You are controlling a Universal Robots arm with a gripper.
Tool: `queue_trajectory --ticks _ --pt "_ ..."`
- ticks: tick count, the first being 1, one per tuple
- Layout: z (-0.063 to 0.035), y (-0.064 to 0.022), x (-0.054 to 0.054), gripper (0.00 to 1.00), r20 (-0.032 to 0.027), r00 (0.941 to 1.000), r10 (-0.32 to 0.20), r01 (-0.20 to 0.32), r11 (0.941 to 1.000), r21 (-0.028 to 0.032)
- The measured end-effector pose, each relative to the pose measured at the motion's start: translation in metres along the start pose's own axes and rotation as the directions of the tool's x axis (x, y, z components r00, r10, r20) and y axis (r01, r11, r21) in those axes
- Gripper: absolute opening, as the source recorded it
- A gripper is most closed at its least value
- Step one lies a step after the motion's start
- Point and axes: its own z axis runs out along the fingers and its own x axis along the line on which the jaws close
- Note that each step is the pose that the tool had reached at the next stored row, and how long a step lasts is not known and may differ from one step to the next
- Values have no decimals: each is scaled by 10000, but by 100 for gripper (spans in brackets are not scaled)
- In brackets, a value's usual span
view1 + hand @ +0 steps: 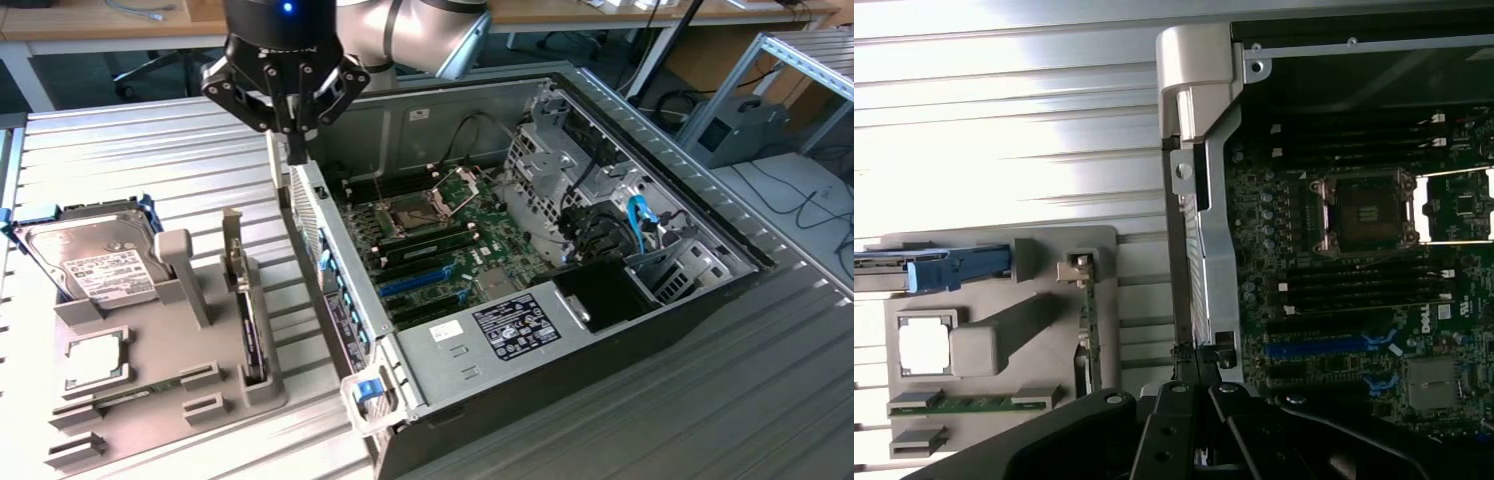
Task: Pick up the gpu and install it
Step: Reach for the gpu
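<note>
The gpu [242, 300] stands on its edge in a slot of the grey holder tray [160, 340], its silver bracket at the far end. The wrist view shows the gpu [1087, 335] edge-on as a thin strip. My gripper [296, 148] hangs shut with nothing between its fingers, above the open computer case's rear wall [310, 215], to the exterior view's right of the tray. In the wrist view the gripper [1197, 378] sits over that same wall [1199, 260]. Blue expansion slots [416, 282] lie bare on the motherboard [441, 235] inside the case.
The tray also holds a silver hard drive [94, 262] in a blue caddy, a square processor [94, 360] and a green memory stick [134, 392]. The case's drive bays and cables [627, 225] fill its far side. A ribbed metal table [147, 150] lies underneath.
</note>
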Motion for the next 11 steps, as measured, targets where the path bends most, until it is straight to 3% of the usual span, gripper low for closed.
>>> queue_trajectory --ticks 11 --pt "0 -4 51 11 1 10000 0 0 10000 0"
